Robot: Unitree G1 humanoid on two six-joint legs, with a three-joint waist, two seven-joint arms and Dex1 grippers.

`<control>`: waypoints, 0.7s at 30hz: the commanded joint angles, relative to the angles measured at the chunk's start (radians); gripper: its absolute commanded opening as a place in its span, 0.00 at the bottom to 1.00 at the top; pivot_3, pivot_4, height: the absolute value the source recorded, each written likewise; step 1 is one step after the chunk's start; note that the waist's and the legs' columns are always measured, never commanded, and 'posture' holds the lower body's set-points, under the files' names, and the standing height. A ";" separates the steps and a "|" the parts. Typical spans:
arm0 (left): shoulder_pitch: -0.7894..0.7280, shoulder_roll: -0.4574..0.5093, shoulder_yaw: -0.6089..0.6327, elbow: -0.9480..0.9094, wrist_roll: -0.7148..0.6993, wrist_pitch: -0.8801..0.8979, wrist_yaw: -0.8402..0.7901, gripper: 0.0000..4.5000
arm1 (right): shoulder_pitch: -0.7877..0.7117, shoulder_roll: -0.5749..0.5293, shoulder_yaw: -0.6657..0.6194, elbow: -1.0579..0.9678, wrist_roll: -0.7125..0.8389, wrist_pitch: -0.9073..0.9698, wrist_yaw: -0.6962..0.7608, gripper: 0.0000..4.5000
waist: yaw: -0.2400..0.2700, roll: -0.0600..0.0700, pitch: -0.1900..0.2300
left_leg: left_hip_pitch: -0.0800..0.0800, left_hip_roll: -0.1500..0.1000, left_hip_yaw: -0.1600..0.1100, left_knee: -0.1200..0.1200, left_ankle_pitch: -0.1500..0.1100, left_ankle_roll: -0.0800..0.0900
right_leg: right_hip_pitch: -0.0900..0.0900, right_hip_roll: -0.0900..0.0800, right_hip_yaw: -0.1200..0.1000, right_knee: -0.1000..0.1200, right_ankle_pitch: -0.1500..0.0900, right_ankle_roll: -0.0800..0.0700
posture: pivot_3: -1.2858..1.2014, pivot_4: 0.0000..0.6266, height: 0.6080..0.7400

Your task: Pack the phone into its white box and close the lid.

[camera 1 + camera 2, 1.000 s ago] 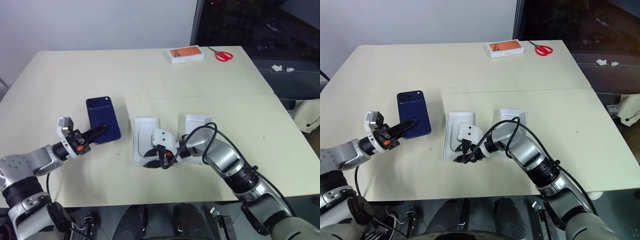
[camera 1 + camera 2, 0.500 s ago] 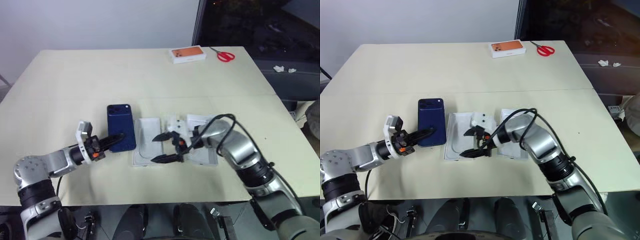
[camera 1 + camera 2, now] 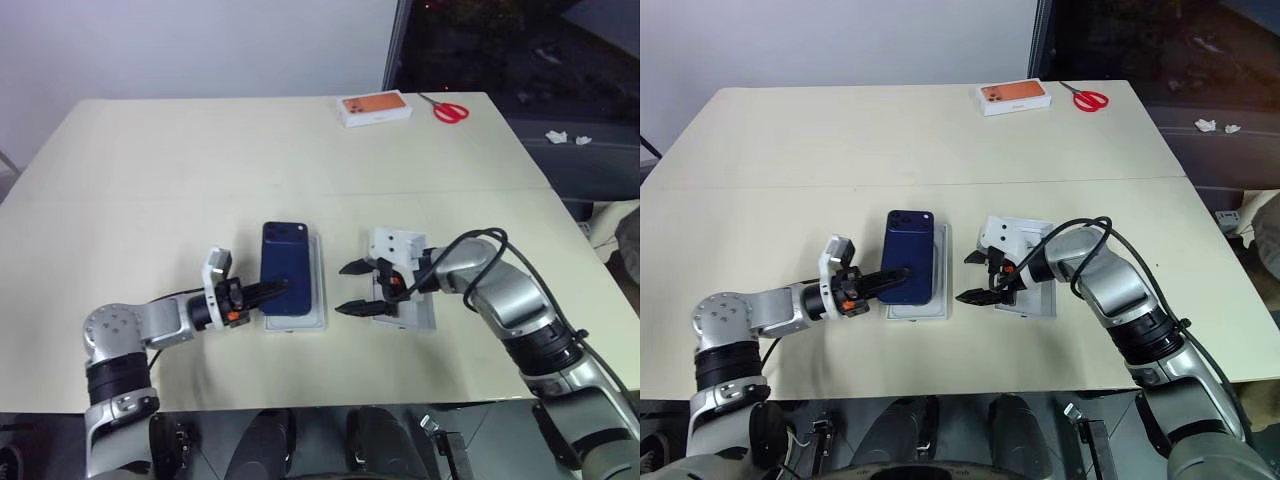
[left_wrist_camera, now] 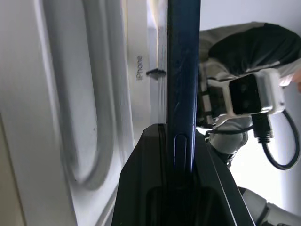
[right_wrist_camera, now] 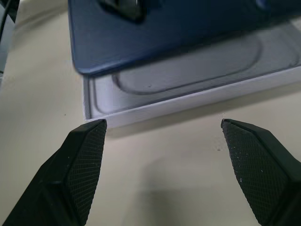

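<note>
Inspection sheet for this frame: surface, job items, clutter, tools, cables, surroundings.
Surface: beige table, seam across the middle.
Job's things: phone hangs over the white box, not seated; lid lies beside it.
Clutter: orange-print box, red scissors at the far edge.
Grippers: left tool shut on the phone; right tool open above the table.
Cables: black cable looped over the right arm.
Surroundings: white wall, dark window.

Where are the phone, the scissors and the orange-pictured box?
phone [image 3: 289, 270]: left eye view, middle of its dark blue back.
red scissors [image 3: 448, 111]: left eye view, on the handles.
orange-pictured box [image 3: 1013, 95]: right eye view, centre of its top.
</note>
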 commanded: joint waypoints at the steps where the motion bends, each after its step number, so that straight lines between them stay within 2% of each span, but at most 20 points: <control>1: -0.018 0.002 0.007 -0.019 -0.017 -0.008 -0.004 0.29 | -0.007 -0.001 -0.012 -0.021 0.002 -0.024 -0.004 0.92 | 0.000 0.000 0.000 | 0.000 0.000 0.000 0.000 0.000 0.000 | 0.000 0.000 0.000 0.000 0.000 0.000 | 0.52 0.24 1.00; 7: 0.000 0.014 0.002 -0.069 -0.019 -0.017 -0.006 0.94 | -0.018 0.003 -0.005 0.012 -0.016 -0.046 -0.006 0.92 | 0.000 0.000 0.000 | 0.001 0.000 0.000 0.000 0.000 0.000 | 0.001 0.000 0.000 0.000 0.000 0.000 | 0.52 0.24 1.00; 13: 0.020 0.023 0.011 -0.131 -0.062 0.003 0.014 0.94 | -0.028 0.013 -0.003 0.030 -0.023 -0.061 -0.004 0.92 | -0.002 0.000 0.000 | 0.001 0.000 0.000 0.000 0.000 0.000 | 0.001 0.000 0.000 0.000 0.000 0.000 | 0.52 0.24 1.00; 21: 0.043 0.092 0.009 -0.185 -0.167 0.009 0.049 0.94 | -0.035 0.025 0.000 0.047 -0.029 -0.074 0.000 0.92 | -0.001 0.000 0.000 | 0.001 0.000 0.000 0.000 0.000 0.000 | 0.001 0.000 0.000 0.000 0.000 0.000 | 0.52 0.24 1.00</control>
